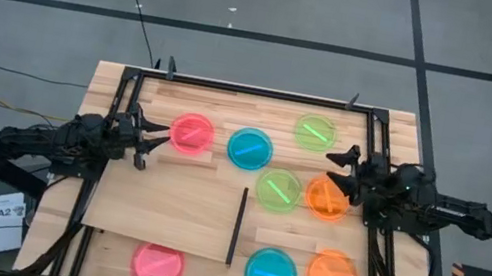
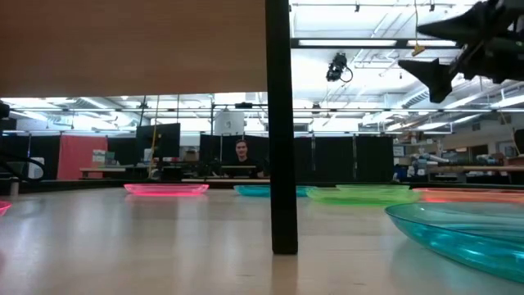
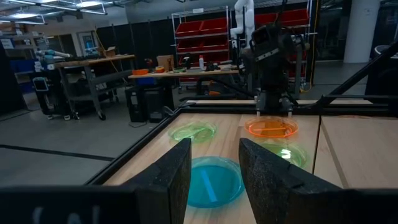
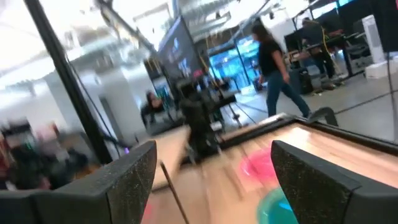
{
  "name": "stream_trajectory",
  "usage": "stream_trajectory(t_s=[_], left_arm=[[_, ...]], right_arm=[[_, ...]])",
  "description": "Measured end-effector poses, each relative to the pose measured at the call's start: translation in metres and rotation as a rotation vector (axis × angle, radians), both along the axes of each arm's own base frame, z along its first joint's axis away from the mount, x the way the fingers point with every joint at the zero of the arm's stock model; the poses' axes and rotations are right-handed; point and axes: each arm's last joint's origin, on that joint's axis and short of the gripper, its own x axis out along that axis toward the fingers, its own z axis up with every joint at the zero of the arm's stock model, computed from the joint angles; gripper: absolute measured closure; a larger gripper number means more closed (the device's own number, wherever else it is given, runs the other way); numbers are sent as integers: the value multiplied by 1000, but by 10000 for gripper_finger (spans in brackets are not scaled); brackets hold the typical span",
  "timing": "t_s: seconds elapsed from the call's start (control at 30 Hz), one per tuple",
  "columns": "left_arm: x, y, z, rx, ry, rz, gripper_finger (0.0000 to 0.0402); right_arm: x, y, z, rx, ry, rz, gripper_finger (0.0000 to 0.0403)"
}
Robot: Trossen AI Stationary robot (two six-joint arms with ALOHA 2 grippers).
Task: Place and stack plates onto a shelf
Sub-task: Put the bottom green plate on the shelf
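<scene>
1. High view: right gripper point(image 1: 340, 169), fingers spread wide and empty, hangs just beside the orange plate point(image 1: 327, 197) near the bench's right edge. The shelf point(image 1: 167, 211) lies well off toward the left, still bare.
2. Low view: right gripper point(image 2: 442, 57) is high above the plates.
3. Left wrist view: left gripper point(image 3: 214, 174), parted narrowly, points at the blue plate point(image 3: 208, 180).
4. Right wrist view: fingers wide, nothing held.
</scene>
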Motion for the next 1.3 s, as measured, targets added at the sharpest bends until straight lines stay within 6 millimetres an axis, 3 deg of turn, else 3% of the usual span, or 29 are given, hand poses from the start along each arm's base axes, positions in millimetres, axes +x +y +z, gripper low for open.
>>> stream_trajectory(t_s=[0.27,0.57,0.93,1.3], left_arm=[[0,0,0,0,0,-1,260],[0,0,0,0,0,0,260],[0,0,0,0,0,0,260],[0,0,0,-1,0,0,260]], right_arm=[[-5,-1,21,12,-115,-41,95],[3,-2,52,-54,-63,-65,108],[42,-11,69,-18,353,-165,108],[76,-28,45,16,658,-229,108]])
